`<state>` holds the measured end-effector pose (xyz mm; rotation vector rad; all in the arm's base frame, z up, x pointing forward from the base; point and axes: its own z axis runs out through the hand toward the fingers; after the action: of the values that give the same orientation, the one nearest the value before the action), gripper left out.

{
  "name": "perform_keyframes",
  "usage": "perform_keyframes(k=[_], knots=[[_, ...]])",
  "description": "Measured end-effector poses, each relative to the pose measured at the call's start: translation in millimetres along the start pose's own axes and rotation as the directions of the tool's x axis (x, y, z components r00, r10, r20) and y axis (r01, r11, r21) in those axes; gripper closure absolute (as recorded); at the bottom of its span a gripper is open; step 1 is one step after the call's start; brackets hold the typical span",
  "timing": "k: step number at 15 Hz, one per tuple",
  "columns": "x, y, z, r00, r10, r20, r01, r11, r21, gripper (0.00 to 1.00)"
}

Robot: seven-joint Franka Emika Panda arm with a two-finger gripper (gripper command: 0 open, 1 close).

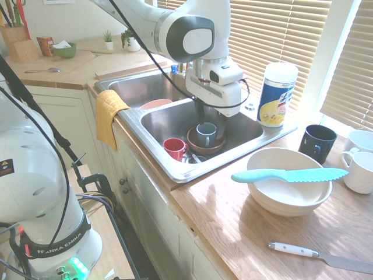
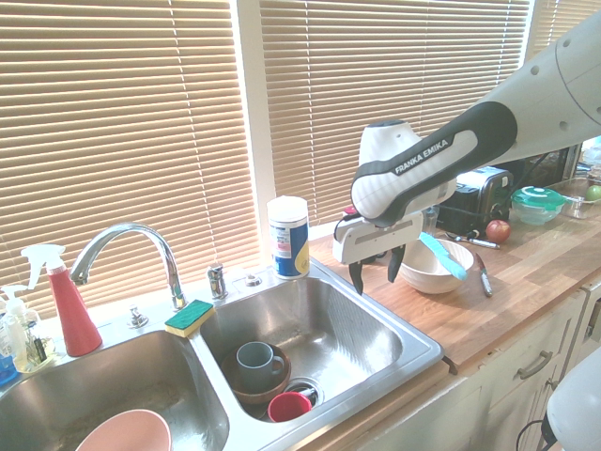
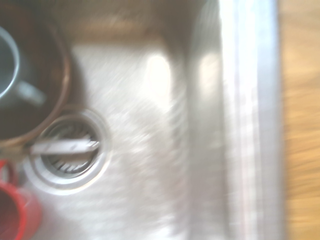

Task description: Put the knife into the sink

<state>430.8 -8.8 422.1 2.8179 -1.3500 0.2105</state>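
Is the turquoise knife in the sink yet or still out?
Out. The turquoise knife lies across the white bowl's rim on the counter, beside the sink.

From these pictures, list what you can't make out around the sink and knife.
- Sink drain: first exterior view, behind the red cup.
- Object lying across the drain: wrist view, blurred.
- Knife handle: second exterior view, behind the hand.
- White-handled knife: first exterior view, blade tip cut off by the edge.
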Motion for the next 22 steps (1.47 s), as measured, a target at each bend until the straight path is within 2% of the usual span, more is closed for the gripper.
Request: perform_keyframes(k=[3, 8, 11, 16, 17, 22], knots=[[42, 34, -20, 0.993, 0.115, -0.022, -0.115, 0.993, 0.011, 0.00], [95, 99, -16, 0.963, 0.266, -0.036, -0.266, 0.964, -0.003, 0.00], [113, 127, -10, 0.950, 0.312, -0.032, -0.312, 0.950, -0.002, 0.00], [131, 143, 14, 0.935, 0.355, -0.028, -0.355, 0.935, -0.005, 0.00], [134, 144, 18, 0.933, 0.359, -0.031, -0.359, 0.933, -0.001, 1.00], [141, 143, 27, 0.931, 0.362, -0.054, -0.361, 0.932, 0.024, 1.00]])
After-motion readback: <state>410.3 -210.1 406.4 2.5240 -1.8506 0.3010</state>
